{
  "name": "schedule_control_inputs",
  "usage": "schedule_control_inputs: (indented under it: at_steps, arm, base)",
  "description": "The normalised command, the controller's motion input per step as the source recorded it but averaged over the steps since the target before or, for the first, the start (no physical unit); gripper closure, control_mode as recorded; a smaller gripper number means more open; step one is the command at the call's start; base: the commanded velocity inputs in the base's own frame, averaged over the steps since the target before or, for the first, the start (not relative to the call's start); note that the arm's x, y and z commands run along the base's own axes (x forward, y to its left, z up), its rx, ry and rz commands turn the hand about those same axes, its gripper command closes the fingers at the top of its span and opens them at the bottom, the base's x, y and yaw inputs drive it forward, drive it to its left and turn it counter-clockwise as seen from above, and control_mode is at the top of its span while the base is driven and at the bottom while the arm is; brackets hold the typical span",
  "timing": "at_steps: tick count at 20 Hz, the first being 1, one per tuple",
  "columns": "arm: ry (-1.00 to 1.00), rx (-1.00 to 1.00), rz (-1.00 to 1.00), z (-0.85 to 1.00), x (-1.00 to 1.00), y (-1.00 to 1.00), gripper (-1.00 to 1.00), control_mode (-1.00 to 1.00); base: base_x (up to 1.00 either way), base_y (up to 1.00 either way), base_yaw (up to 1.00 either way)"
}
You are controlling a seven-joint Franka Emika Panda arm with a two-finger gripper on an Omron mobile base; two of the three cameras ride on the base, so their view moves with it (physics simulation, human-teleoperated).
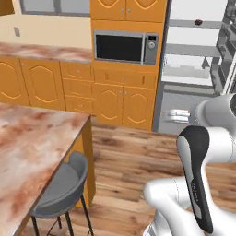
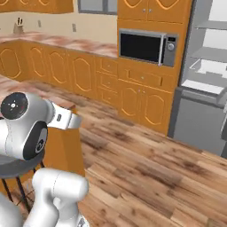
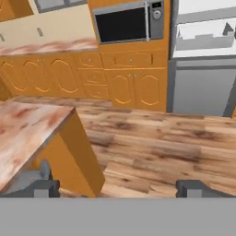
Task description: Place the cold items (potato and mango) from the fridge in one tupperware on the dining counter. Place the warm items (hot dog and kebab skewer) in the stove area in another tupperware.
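Observation:
My gripper [image 3: 120, 188] is open, its two dark fingertips [image 3: 44, 186] standing wide apart with nothing between them. It hangs over the wooden floor, beside the corner of the dining counter [image 1: 32, 133] [image 3: 23, 124], and faces the cabinets and microwave. The fridge [image 1: 193, 46] [image 2: 208, 53] [image 3: 207, 32] stands open at the far right, showing pale shelves. A small dark item [image 1: 198, 21] lies on an upper shelf; I cannot tell what it is. The potato, mango, hot dog, kebab skewer and tupperware are out of view.
A grey stool [image 1: 62, 184] is tucked under the dining counter. Orange cabinets with a built-in microwave [image 1: 125, 46] [image 2: 146, 46] line the back wall, under a marbled worktop [image 1: 41, 50]. Open wooden floor [image 2: 146, 164] lies between me and the fridge.

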Motion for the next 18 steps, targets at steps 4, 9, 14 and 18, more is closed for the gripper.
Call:
schedule_control_inputs:
  at_steps: [4,9,14,18]
  arm:
    - [0.0,0.0,0.0,0.0,0.0,0.0,-1.0,1.0]
    - [0.0,0.0,0.0,0.0,0.0,0.0,-1.0,1.0]
    - [0.0,0.0,0.0,0.0,0.0,0.0,-1.0,1.0]
    - [0.0,0.0,0.0,0.0,0.0,0.0,-1.0,1.0]
  base:
    - [0.62,-0.1,-0.62]
    - [0.81,0.0,-0.5]
    - [0.91,0.2,-0.33]
    - [0.94,0.32,-0.18]
